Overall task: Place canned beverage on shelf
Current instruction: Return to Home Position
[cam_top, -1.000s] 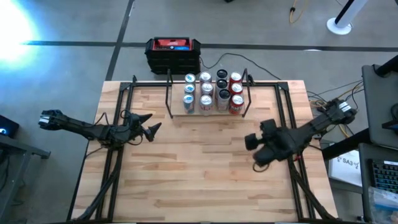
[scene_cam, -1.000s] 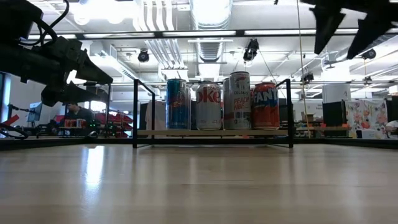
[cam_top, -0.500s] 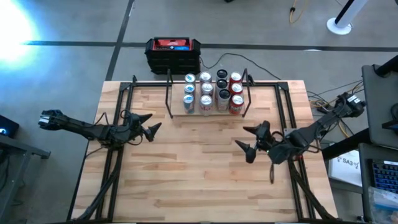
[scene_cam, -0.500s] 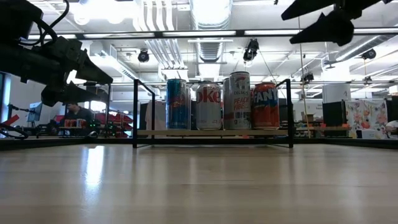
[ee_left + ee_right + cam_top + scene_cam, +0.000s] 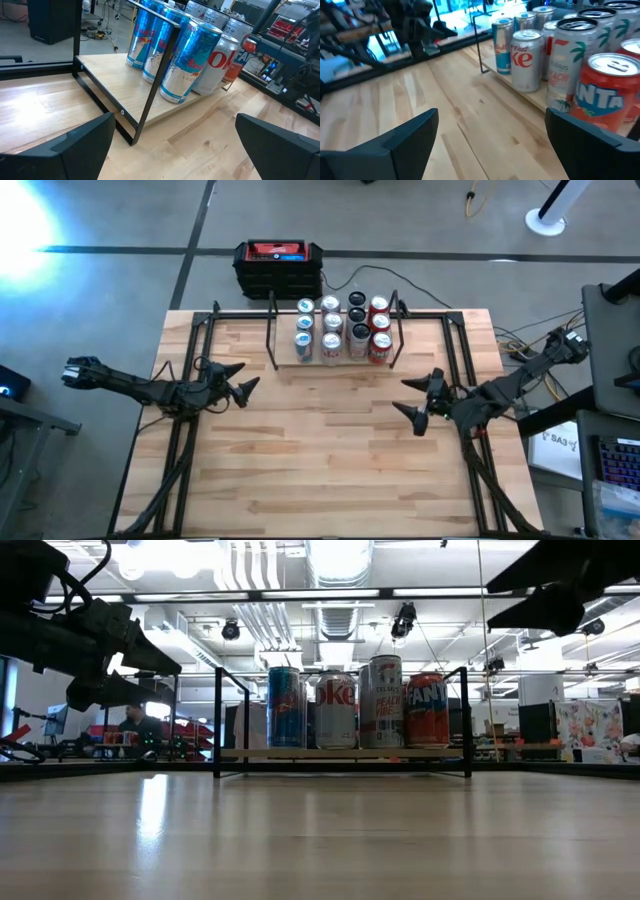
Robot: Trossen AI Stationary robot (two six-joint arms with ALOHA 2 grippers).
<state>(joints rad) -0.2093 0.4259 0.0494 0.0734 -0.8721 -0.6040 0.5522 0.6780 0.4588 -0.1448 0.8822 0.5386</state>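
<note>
At the worktop's (image 5: 320, 460) back edge the cans (image 5: 342, 330) stood on the shelf (image 5: 284, 345); our right gripper (image 5: 401, 396) and left gripper (image 5: 251, 374) hung released, empty, near opposite side edges; we judged only homing remained, needing a clear retreat.

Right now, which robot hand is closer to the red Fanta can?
Right. The right hand hangs near the red Fanta can; the left hand hangs beyond the shelf's opposite end.
</note>
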